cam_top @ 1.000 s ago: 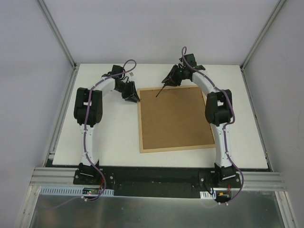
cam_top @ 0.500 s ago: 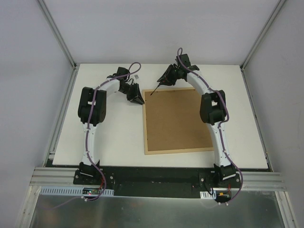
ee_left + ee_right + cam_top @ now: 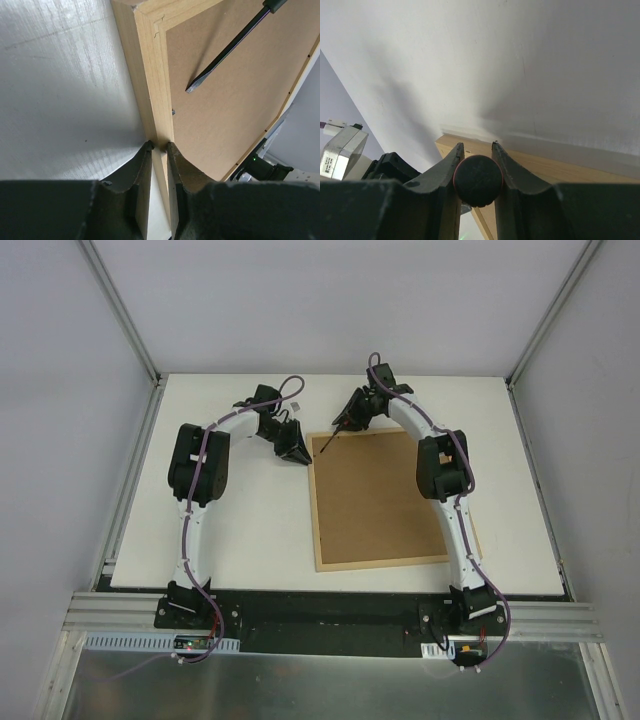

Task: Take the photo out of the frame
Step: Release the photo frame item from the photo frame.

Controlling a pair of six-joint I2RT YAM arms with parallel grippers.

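The frame lies on the white table with its brown fibreboard back up, so the photo is hidden. My left gripper is shut on the frame's light wood left rail close to the far left corner; in the left wrist view its jaws pinch that rail. My right gripper is shut on the round black handle of a screwdriver. The screwdriver's flat tip hovers over the backing near that corner. The frame's far rail shows below the right gripper.
A small metal tab sits at the edge of the backing next to the left rail. White table surface lies left of the frame. Enclosure walls and an aluminium rail bound the table.
The frame has slid to the right across the table. My left gripper followed it rightward and closed on its left rail. The right gripper with the screwdriver shifted slightly left.
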